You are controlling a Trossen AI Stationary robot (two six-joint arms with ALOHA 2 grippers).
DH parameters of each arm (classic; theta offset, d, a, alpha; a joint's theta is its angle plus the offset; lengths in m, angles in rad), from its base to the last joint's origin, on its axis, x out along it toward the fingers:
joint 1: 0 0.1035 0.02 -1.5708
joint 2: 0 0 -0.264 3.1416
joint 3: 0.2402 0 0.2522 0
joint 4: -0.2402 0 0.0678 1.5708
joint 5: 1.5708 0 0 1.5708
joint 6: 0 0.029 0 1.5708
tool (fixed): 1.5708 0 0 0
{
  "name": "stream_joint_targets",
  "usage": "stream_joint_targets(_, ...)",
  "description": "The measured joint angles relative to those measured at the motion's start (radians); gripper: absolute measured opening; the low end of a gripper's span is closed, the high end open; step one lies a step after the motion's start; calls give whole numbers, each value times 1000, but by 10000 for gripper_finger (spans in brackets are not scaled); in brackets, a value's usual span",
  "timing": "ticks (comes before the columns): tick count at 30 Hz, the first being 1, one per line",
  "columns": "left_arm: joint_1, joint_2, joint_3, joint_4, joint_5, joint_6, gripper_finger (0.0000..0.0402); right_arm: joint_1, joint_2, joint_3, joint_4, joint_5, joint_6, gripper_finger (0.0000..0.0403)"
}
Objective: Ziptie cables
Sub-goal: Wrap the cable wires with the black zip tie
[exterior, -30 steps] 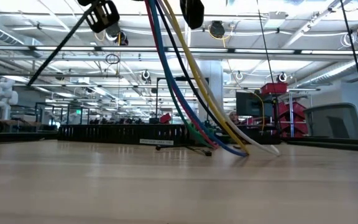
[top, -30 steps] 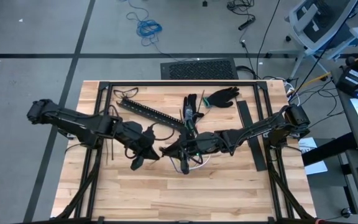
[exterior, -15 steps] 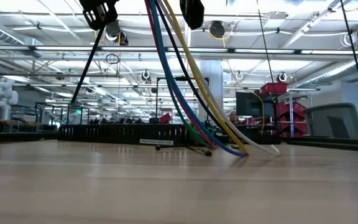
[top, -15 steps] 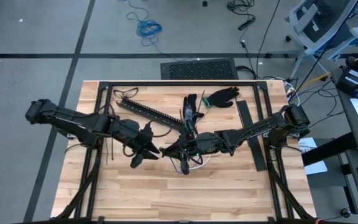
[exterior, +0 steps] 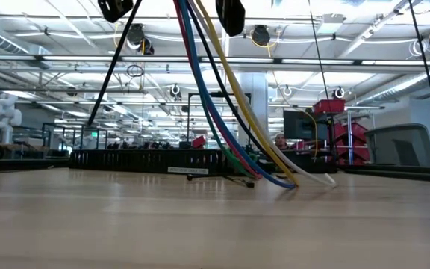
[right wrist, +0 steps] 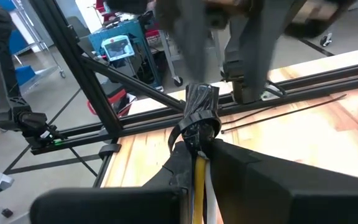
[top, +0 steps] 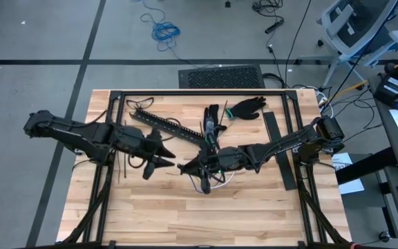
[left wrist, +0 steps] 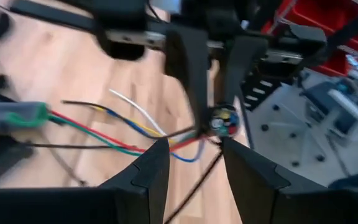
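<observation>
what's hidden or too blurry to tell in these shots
- High view: the cables lie mostly under the right pincer, so how it grips them is hidden.
- Low view: both pincers are cut off by the top edge.
- Left wrist view: motion blur hides whether a ziptie circles the bundle end.

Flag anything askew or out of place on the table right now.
The long black slotted rail lies diagonally across the light wooden table rather than square to its edges. A black glove lies near the far edge. The bundle of coloured wires is lifted at one end by the right end effector, its other ends trailing on the wood.
</observation>
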Motion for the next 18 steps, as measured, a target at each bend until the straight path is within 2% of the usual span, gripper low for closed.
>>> stream_joint_targets(5,-2,45,0,57,31,-7,149,-13,0,0,7,-2,-1,27)
stream_joint_targets(18,0,28,0,83,26,-8,149,-16,1,0,7,-6,-16,27)
